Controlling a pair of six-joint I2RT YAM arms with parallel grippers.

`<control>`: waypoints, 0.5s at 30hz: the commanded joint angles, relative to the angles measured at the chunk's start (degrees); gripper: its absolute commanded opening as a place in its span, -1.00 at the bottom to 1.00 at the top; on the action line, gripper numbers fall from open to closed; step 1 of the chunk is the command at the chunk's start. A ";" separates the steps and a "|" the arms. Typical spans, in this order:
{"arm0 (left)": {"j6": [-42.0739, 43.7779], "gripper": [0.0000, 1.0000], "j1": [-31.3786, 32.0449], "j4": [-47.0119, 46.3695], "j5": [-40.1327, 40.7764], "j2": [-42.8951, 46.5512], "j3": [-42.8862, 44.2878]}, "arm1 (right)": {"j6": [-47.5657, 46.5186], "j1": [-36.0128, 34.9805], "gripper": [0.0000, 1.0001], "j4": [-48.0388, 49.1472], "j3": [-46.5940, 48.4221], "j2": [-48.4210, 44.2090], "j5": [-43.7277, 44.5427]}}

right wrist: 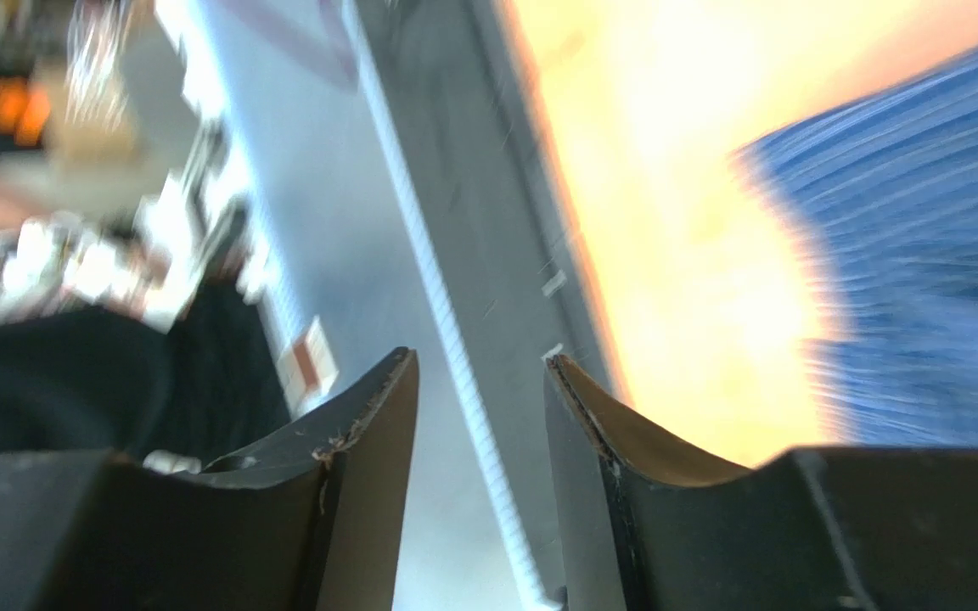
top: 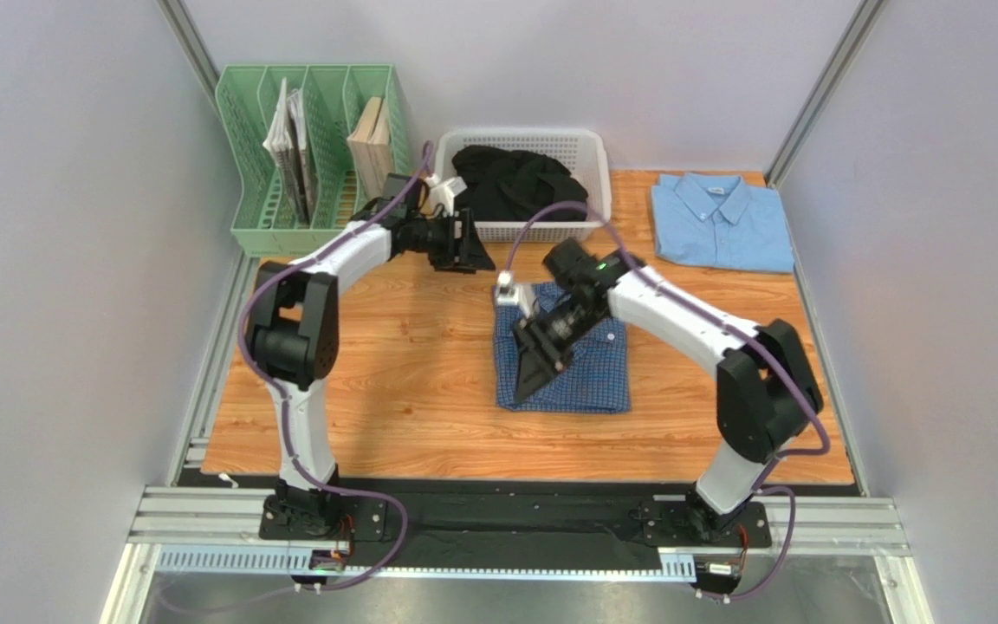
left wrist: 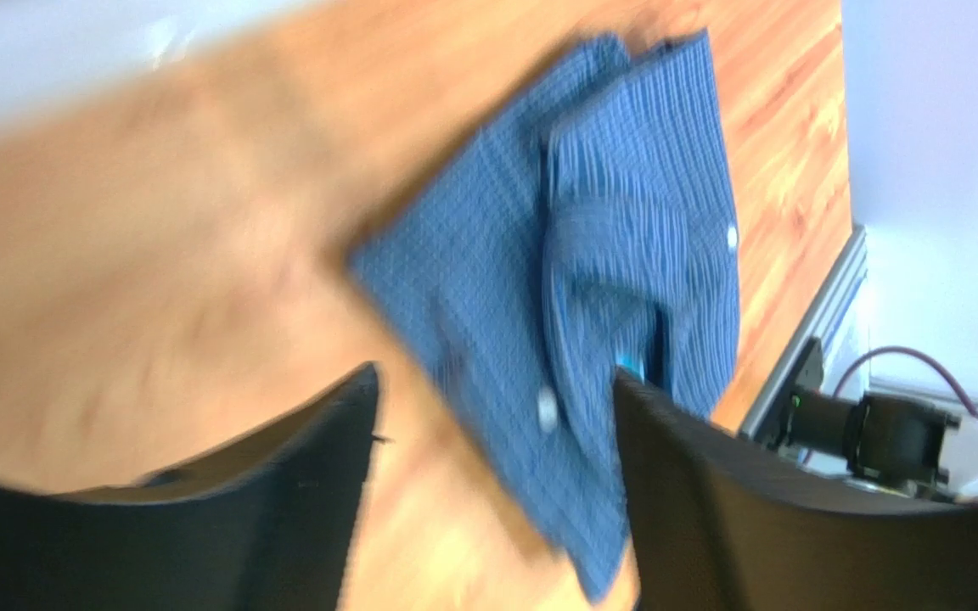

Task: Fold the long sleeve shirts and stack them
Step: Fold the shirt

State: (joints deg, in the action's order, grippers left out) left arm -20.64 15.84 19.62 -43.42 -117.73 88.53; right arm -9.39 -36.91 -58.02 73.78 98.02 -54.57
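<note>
The dark blue checked shirt (top: 582, 371) lies folded on the wooden table (top: 374, 377) near the middle. It also shows in the left wrist view (left wrist: 584, 280), blurred, with white buttons, and at the right of the right wrist view (right wrist: 928, 293). The plain light blue shirt (top: 720, 221) lies folded at the back right. My left gripper (top: 472, 247) is open and empty, raised beside the white basket; its jaws (left wrist: 494, 420) stand wide apart. My right gripper (top: 530, 371) hovers over the dark shirt's left edge; its jaws (right wrist: 481, 369) are apart and hold nothing.
A white basket (top: 595, 150) holding black clothes stands at the back centre. A green file rack (top: 251, 156) with books stands at the back left. Grey walls close in both sides. A metal rail (top: 517, 520) runs along the near edge.
</note>
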 commanded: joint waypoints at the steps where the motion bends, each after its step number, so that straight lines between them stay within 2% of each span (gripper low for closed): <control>1: 4.49 0.54 -4.06 1.49 -1.67 14.97 -13.62 | -5.54 14.91 -0.08 -1.57 7.86 -1.96 6.20; 2: 3.43 0.55 -3.97 0.52 -3.58 16.82 -18.52 | -7.55 18.06 -0.09 -1.74 8.66 -1.08 10.92; 6: -4.30 0.60 -3.97 -8.53 -7.03 24.90 -29.89 | -16.87 21.17 -0.12 -1.49 10.95 5.59 19.22; 11: -6.34 0.60 -4.93 -9.16 -8.43 28.43 -33.95 | -20.05 21.17 -0.21 2.46 4.81 8.16 29.49; 15: -5.90 0.61 -7.65 -8.02 -8.35 29.84 -33.69 | -17.87 19.07 -0.25 6.59 -3.89 7.63 30.31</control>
State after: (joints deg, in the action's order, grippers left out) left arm -25.50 10.81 14.33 -49.60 -91.42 54.02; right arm -25.45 -15.86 -54.92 74.94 106.50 -28.86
